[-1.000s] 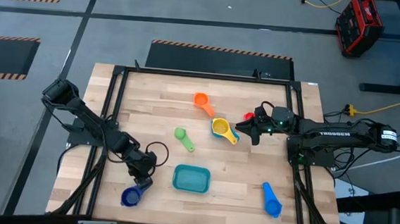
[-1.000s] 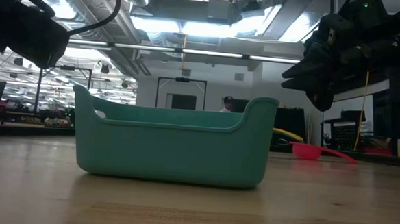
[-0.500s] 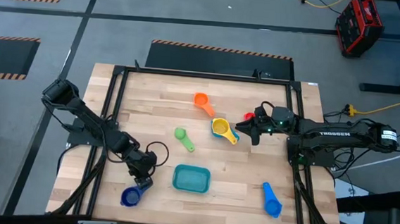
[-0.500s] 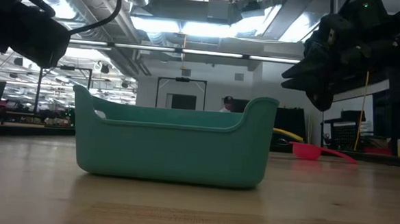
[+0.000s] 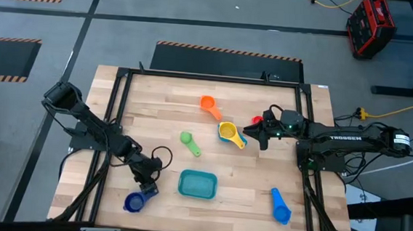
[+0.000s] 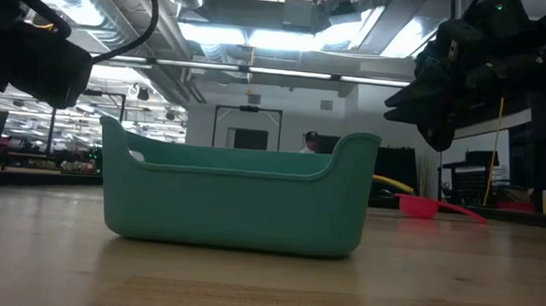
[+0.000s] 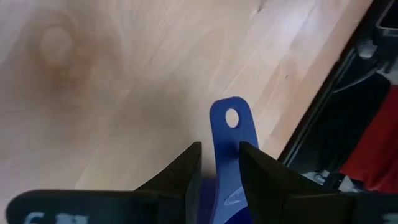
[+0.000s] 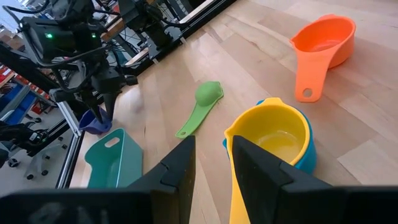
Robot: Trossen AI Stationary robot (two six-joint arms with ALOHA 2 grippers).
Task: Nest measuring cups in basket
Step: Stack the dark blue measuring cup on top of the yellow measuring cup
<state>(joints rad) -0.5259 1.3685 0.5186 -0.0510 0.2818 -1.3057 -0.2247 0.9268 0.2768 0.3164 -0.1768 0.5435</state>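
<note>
In the high view my left gripper stands near the table's near left corner, part open around the dark blue cup's handle. The teal basket sits to its right on its flat bottom. My right gripper hovers right of centre, open by a narrow gap and holding nothing. It is beside the yellow cup, which sits inside the light blue cup. The orange cup, green cup and blue cup lie apart on the wood. The red cup is mostly hidden under my right gripper. My left gripper has the dark blue cup's flat handle between its two part-open fingers, near the bowl end. The fingers come from above and lie across the handle. Its free end with the hole sticks out past the fingertips. Whether the bowl rests on the table, I cannot tell.
A black metal frame borders the wooden table top on all sides. Bare wood lies between the basket and the green cup, and along the far left part of the table. The basket fills the middle of the low view.
My left gripper has shifted slightly toward the table's near left corner, and the dark blue cup has moved a little with it. My right arm and the other cups have kept still.
</note>
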